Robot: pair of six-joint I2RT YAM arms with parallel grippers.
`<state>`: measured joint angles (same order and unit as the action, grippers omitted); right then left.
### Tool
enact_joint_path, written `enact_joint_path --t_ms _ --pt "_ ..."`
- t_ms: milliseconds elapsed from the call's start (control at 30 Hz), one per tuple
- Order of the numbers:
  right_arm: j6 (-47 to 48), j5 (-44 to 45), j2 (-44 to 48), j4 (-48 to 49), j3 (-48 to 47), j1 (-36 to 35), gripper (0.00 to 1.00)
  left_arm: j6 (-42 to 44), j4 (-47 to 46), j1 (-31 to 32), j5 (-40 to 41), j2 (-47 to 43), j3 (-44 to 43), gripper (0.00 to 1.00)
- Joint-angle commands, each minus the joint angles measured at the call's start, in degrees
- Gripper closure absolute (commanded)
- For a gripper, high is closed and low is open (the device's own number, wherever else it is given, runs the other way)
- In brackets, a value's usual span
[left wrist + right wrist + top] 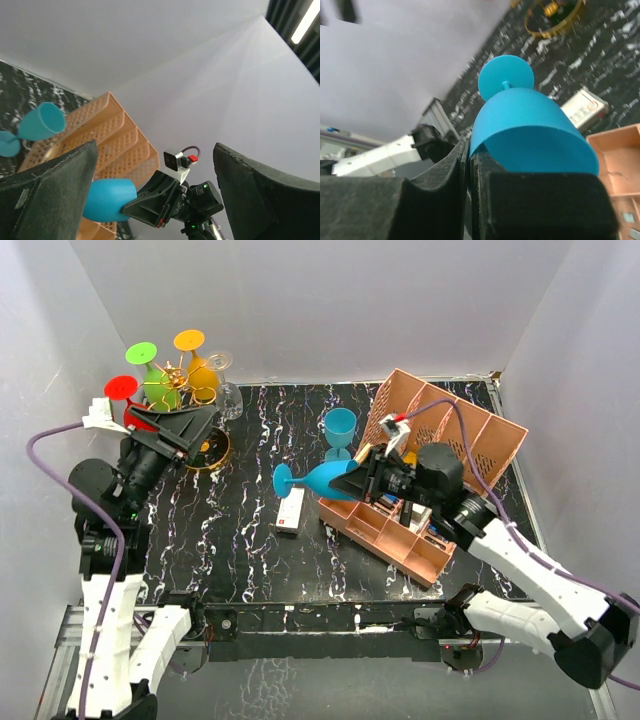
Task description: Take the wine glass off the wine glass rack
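The gold wire wine glass rack [183, 375] stands at the back left, its round base [212, 452] on the table. A green glass [155, 380], an orange glass [198, 365], a red glass [125, 395] and a clear glass [222, 380] hang on it. My right gripper [358, 480] is shut on the rim of a blue wine glass [322, 480] and holds it on its side above the table's middle. The right wrist view shows that glass [520, 120] pinched between the jaws [470, 152]. My left gripper [200, 425] is open and empty next to the rack; its fingers [60, 185] stand wide apart.
A second blue glass [340, 430] stands upright on the table at the back middle. A pink slotted organizer box [440, 455] fills the right side. A small white box [291, 508] lies under the held glass. White walls close in on three sides.
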<state>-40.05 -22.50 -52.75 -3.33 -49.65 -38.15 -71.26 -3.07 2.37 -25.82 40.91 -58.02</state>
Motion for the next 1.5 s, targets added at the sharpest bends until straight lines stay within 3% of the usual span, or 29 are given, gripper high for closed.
enact_joint_path --t_ms 0,300,633,1000,1467 --pt "9.87 -3.45 -6.89 -7.62 -8.13 0.0 0.92 12.54 17.77 -0.26 8.11 -2.39 -5.3 0.03" --pt "19.55 0.27 -28.04 -26.75 -29.46 -0.46 0.92 14.31 20.8 -0.26 10.03 -3.48 -7.02 0.03" --pt "27.06 16.9 -50.01 -44.78 -55.39 -3.06 0.92 15.13 22.39 -0.26 9.42 -3.11 -8.41 0.03" --pt "30.74 26.89 -62.89 -53.35 -69.4 -3.6 0.92 18.32 26.4 -0.26 11.01 -4.08 -10.49 0.03" --pt "31.97 26.14 -67.98 -57.62 -73.93 -4.62 0.91 19.06 27.31 -0.26 11.47 -4.25 -10.9 0.03"
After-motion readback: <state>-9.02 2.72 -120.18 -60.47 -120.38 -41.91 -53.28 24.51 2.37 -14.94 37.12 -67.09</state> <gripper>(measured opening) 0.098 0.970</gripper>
